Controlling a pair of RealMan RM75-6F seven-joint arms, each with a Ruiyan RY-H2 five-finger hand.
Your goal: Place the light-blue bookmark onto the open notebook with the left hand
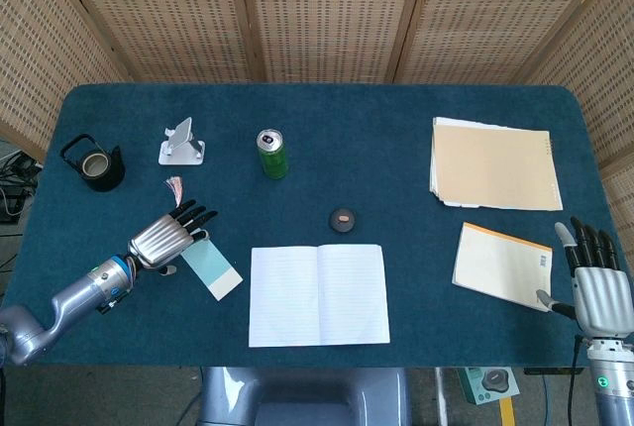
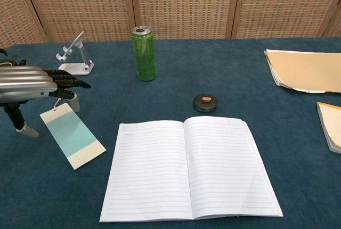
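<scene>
Currently the left hand [image 2: 32, 82] hovers over the tasselled end of the light-blue bookmark [image 2: 72, 137], fingers spread, holding nothing. Bookmark lies flat on the table [image 1: 396, 129] toward its left edge, just left of the open notebook [image 2: 189, 168], not touching it. Judgement: a thin flat card resists pinching; lower onto the near-hand end, catch an edge or the tassel, lift before carrying rightward onto the page. Right hand [image 1: 597, 287] idles unclenched and empty at the right front corner. No legible writing on the green can [image 2: 144, 53].
</scene>
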